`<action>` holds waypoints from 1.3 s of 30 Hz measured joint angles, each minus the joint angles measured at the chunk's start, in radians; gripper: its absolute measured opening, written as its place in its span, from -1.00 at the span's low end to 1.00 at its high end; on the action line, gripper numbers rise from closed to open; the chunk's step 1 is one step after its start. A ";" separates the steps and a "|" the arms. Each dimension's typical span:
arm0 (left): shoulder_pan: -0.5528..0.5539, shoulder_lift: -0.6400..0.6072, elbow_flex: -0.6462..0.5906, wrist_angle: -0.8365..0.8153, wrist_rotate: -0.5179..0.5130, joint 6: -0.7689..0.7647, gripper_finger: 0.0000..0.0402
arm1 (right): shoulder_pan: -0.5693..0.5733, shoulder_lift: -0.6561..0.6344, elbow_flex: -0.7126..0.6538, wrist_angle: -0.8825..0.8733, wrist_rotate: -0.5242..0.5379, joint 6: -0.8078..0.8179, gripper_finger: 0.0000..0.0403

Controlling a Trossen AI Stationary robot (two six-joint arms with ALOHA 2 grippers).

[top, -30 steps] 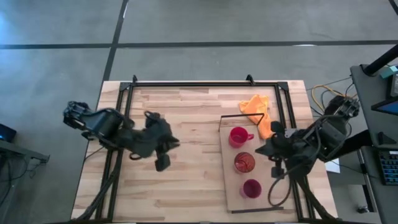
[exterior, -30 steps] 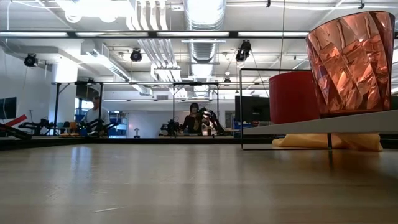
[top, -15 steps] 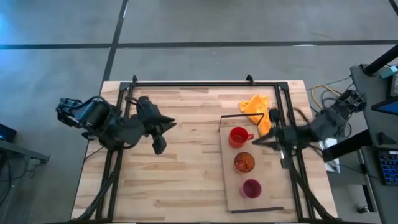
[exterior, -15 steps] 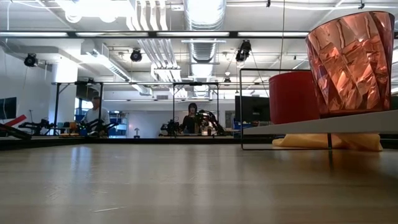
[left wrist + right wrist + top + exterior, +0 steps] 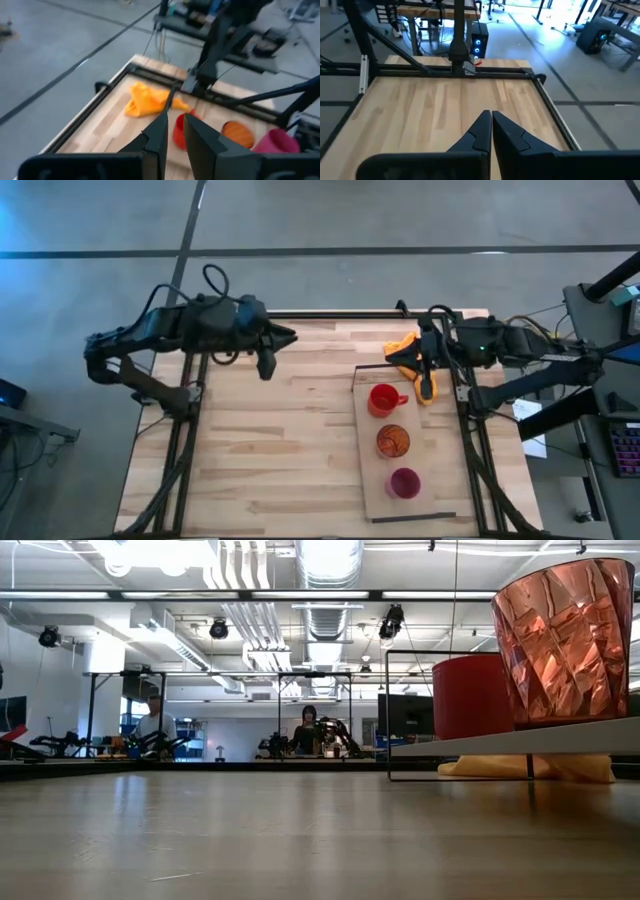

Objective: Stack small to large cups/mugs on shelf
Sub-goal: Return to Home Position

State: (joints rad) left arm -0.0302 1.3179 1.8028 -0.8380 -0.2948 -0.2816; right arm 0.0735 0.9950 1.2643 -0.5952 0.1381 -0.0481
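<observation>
- Pale wood shelf [image 5: 440, 480], right of centre in the high view, carries all three vessels in one line, each standing apart from the next.
- The red mug [image 5: 382, 399] is uppermost, its handle pointing right. The faceted orange-red cup [image 5: 392, 442] is in the middle and the small magenta cup [image 5: 404, 482] is lowest.
- Placing looks finished to me; only parking the arms seems left.
- The left gripper [image 5: 266, 363], upper left, has its jaws a narrow gap apart and holds nothing.
- The right gripper [image 5: 428, 372], upper right above an orange cloth [image 5: 408, 348], has its jaws pressed together and empty.
</observation>
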 joint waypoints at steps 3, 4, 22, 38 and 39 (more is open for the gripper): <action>0.055 -0.041 -0.081 0.003 0.035 -0.001 -0.76 | -0.010 0.000 -0.001 0.003 0.004 -0.033 -0.96; 0.070 -0.059 -0.115 0.011 0.050 -0.001 -0.76 | -0.011 -0.001 -0.001 0.005 0.004 -0.043 -0.96; 0.167 -0.518 -0.772 0.405 0.296 -0.002 -0.76 | -0.033 -0.188 -0.350 0.234 0.001 0.071 -0.96; 0.166 -0.888 -1.253 0.803 0.383 -0.011 -0.76 | -0.032 -0.660 -0.706 0.396 -0.043 0.180 -0.96; 0.167 -0.909 -1.284 0.826 0.383 -0.030 -0.76 | -0.032 -0.682 -0.724 0.393 -0.043 0.180 -0.96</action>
State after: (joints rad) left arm 0.1364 0.4094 0.5188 -0.0116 0.0880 -0.3116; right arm 0.0414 0.3130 0.5405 -0.2019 0.0948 0.1323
